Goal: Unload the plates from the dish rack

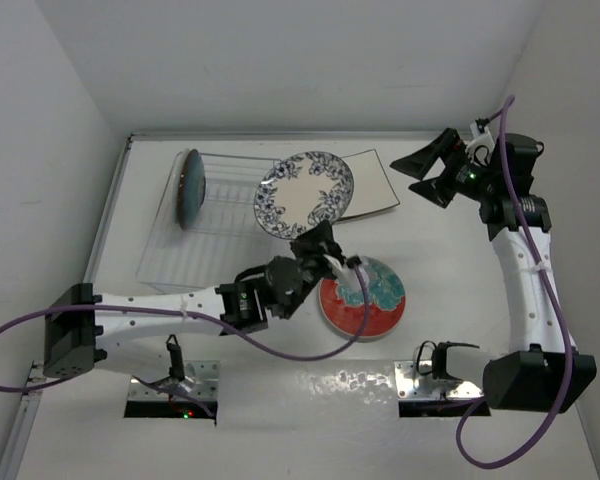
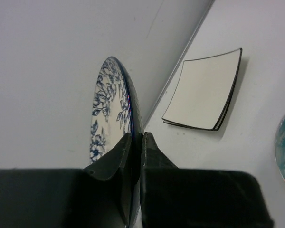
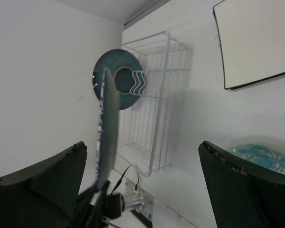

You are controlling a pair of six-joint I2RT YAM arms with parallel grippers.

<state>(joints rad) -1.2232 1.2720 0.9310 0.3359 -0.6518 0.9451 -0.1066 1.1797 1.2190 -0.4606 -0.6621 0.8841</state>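
Observation:
My left gripper (image 1: 316, 241) (image 2: 137, 138) is shut on the lower rim of a round white blue-patterned plate (image 1: 304, 194) (image 2: 108, 107), which it holds lifted to the right of the dish rack (image 1: 178, 262). The right wrist view shows this plate edge-on (image 3: 106, 128). One round plate with a teal underside (image 1: 190, 187) (image 3: 118, 78) stands upright in the rack's far left slots. Cream square plates with dark edges (image 1: 376, 182) (image 2: 205, 94) (image 3: 254, 45) lie stacked on the table. A red plate with teal flowers (image 1: 364, 297) (image 3: 263, 156) lies flat near the middle. My right gripper (image 1: 436, 170) (image 3: 142, 183) hangs open at the far right, empty.
White walls close in the table on the left, back and right. The left arm stretches across the near middle with its purple cable (image 1: 280, 345). Two metal mounting plates (image 1: 425, 385) sit at the near edge.

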